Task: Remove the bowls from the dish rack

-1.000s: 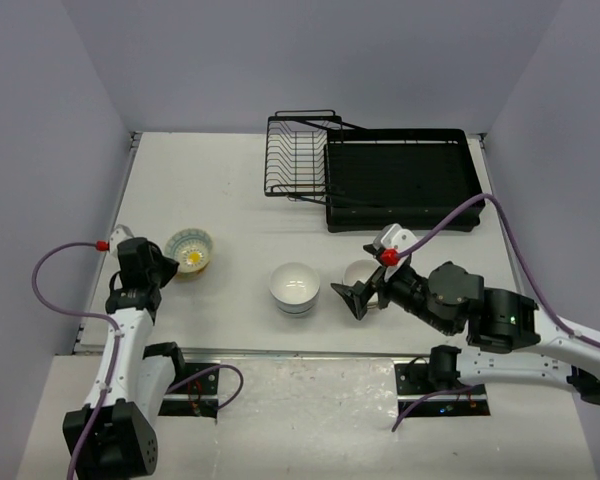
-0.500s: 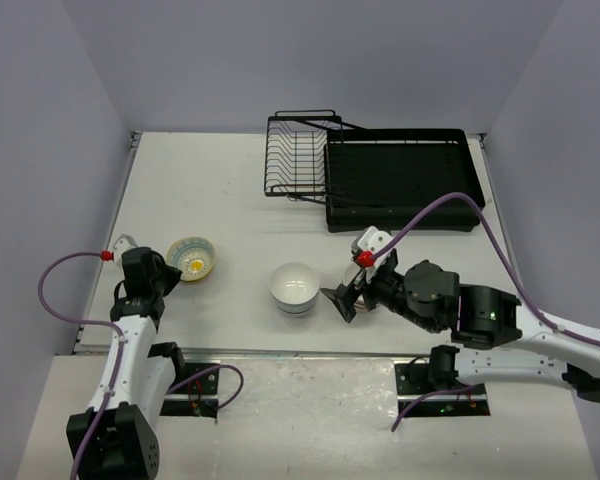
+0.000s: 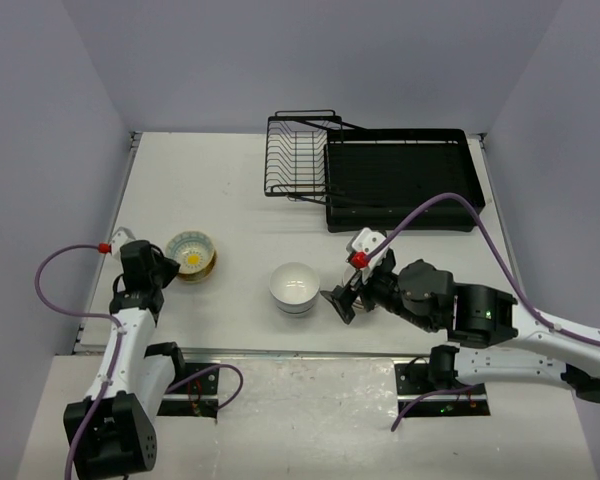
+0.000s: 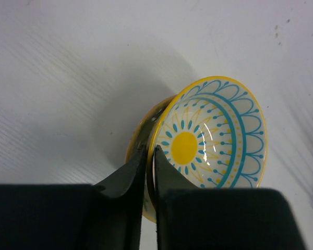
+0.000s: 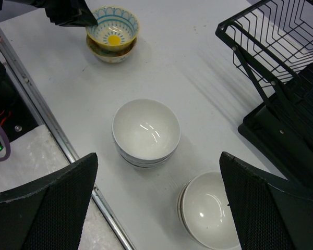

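My left gripper [image 4: 150, 156] is shut on the near rim of a patterned bowl [image 4: 214, 130] with a yellow centre and blue arcs, one finger inside and one outside. That bowl [image 3: 191, 251] is held tilted, partly raised out of a cream-yellow bowl [image 5: 110, 54] at the table's left. My right gripper [image 5: 159, 208] is wide open and empty above the table. Below it are a stack of white bowls [image 5: 146, 131] and another white bowl stack [image 5: 211, 211]. In the top view the right gripper [image 3: 342, 300] hides most of that second stack. The black wire dish rack [image 3: 298, 155] holds no bowls.
The flat black drainer tray [image 3: 402, 180] joins the rack at the back right. A metal rail [image 5: 68, 148] runs along the table's near edge. The purple cable [image 3: 460, 205] of the right arm arches over the tray's front edge.
My right gripper has moved left, over the second white bowl stack and closer to the first. My left gripper stays on the patterned bowl, which shifted only slightly.
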